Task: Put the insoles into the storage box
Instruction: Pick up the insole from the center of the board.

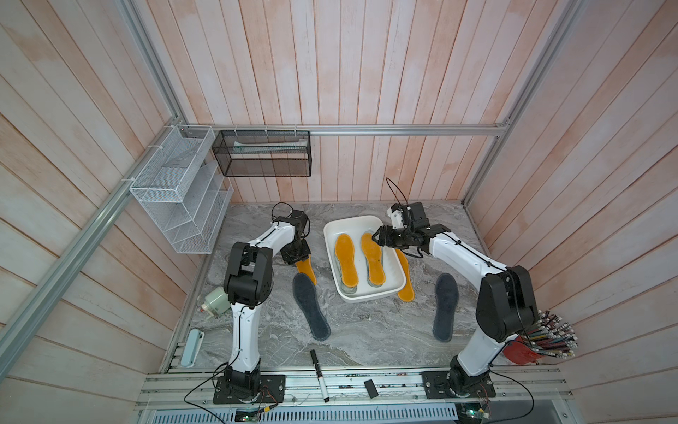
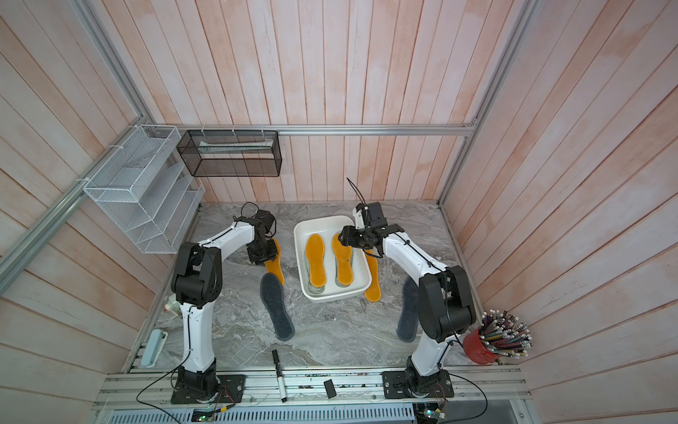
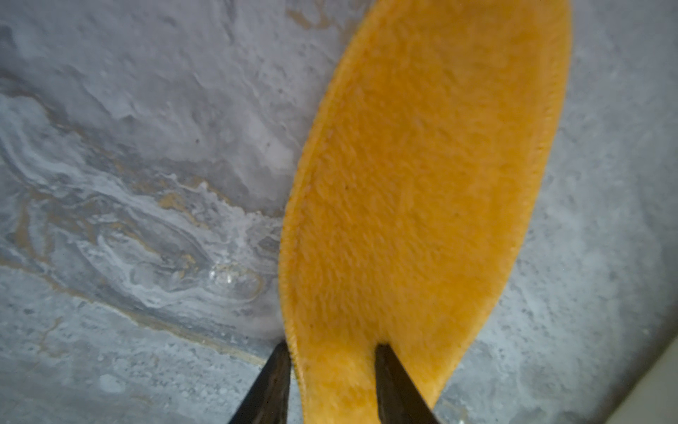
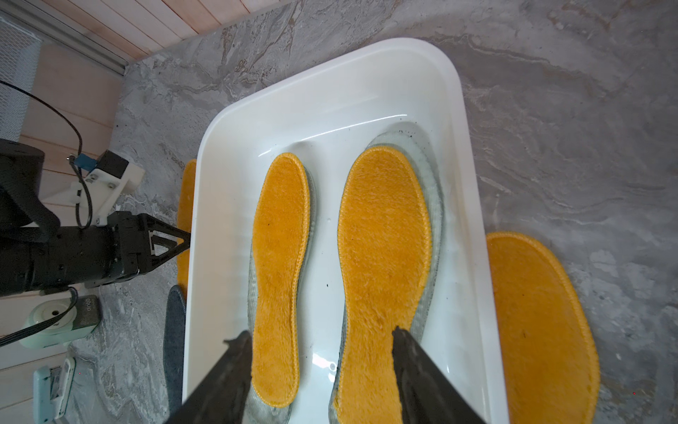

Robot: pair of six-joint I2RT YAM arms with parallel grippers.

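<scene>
The white storage box [image 1: 367, 220] holds two yellow insoles [image 1: 346, 264] [image 1: 372, 262], each lying on a pale grey-green one [image 4: 434, 205]. My right gripper [image 4: 323, 334] hangs open over the box's far end, holding nothing. A third yellow insole [image 1: 405, 279] lies against the box's right side. Left of the box, my left gripper [image 3: 334, 348] points down at a fourth yellow insole [image 3: 422, 183]. Its jaws are narrowed, one finger outside the insole's edge and one on its top. Two dark grey insoles [image 1: 311, 306] [image 1: 445, 306] lie on the table nearer the front.
A white wire rack [image 1: 183, 191] and a black mesh basket [image 1: 262, 154] hang on the back left walls. A pale green device [image 1: 214, 301] and a light blue case [image 1: 191, 347] sit at the left edge. A marker [image 1: 319, 374] lies in front, a red pencil cup [image 1: 539, 337] at right.
</scene>
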